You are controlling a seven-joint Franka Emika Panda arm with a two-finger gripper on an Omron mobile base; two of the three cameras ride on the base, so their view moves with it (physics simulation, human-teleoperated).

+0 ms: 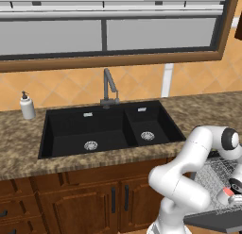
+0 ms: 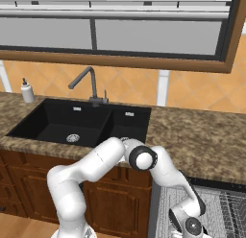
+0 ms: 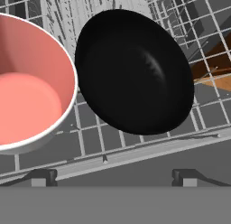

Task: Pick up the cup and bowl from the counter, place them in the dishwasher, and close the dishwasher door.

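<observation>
From my remote station, the hand view looks down into the dishwasher's light grey wire rack [image 3: 135,151]; the small tapered cup, white outside and pink-red inside [image 3: 31,83], sits upright at the left; the round black bowl [image 3: 135,72] lies just beside it, their rims almost touching. Both lie beyond the end effector [image 3: 115,178], whose two dark fingertips [image 3: 43,177] stand spread wide, gripping nothing; the bowl is nearly straight ahead, the cup off to the left. In the left base view I see the white arm [image 1: 189,167] bent low beside the brown speckled worktop [image 1: 208,110]; the cup [image 1: 227,192] rests in the rack above the dark grey door panel [image 1: 212,221].
</observation>
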